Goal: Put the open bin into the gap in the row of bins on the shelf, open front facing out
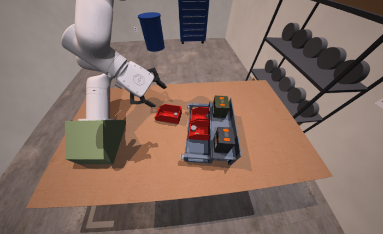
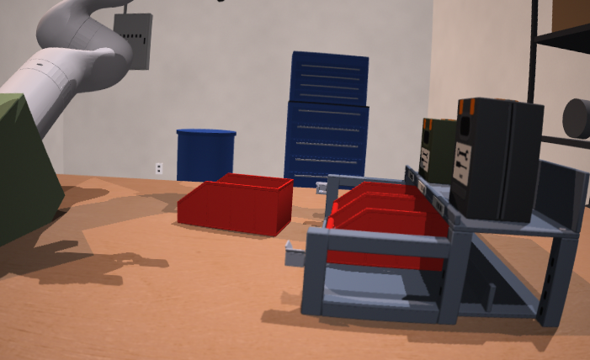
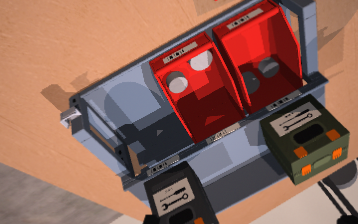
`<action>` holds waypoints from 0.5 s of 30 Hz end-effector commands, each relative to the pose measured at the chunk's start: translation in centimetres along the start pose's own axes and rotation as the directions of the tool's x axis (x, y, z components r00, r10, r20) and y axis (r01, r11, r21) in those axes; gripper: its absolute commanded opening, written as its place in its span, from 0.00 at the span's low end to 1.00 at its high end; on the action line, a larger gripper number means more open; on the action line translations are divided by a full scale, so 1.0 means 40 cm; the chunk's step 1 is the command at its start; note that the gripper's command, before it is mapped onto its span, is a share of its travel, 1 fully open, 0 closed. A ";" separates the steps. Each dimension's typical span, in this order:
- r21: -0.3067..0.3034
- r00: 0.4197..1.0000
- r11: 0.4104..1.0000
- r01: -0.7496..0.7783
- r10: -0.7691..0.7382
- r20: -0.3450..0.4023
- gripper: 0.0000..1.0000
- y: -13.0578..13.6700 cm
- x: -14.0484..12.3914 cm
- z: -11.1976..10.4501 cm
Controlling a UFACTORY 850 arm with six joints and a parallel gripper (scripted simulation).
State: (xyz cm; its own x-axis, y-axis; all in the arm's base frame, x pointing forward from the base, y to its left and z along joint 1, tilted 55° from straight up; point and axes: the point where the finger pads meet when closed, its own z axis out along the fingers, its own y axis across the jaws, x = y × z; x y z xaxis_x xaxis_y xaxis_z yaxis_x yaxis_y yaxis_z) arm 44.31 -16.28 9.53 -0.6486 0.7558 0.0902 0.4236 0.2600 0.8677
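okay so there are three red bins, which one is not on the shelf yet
The lone red bin standing on the table, left of the grey shelf and nearest the open gripper. The other two red bins sit side by side in the shelf's row.

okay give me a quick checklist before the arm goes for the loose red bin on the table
1. Claw open with nothing in it: ok.
2. Loose red bin upright on the table, apart from the shelf: ok.
3. Part lying in the loose bin: ok.
4. Gap beside the two shelved bins free of objects: ok.
5. Claw lined up over the loose bin: not ok, it hangs to one side.
6. Room under the low board for the bin: cannot tell.
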 end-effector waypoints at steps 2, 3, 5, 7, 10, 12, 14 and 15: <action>-0.136 0.984 0.988 -0.079 0.099 0.151 1.00 0.000 0.000 0.001; -0.136 0.984 0.988 -0.079 0.099 0.151 1.00 0.000 0.000 0.001; -0.136 0.984 0.988 -0.079 0.099 0.151 1.00 0.000 0.000 0.001; -0.136 0.984 0.988 -0.079 0.099 0.151 1.00 0.000 0.000 0.001; -0.136 0.984 0.988 -0.079 0.099 0.151 1.00 0.000 0.000 0.001; -0.136 0.984 0.988 -0.079 0.099 0.151 1.00 0.000 0.000 0.001; -0.139 0.983 0.987 -0.082 0.103 0.155 1.00 0.000 -0.001 0.001; -0.148 0.980 0.985 -0.085 0.110 0.163 1.00 0.000 -0.001 0.001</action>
State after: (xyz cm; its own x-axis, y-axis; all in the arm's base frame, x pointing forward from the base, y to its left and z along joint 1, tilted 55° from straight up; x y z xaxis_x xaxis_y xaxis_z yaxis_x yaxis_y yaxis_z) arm 44.31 -16.21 9.48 -0.5025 0.8584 0.1027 0.3858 0.1163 0.9152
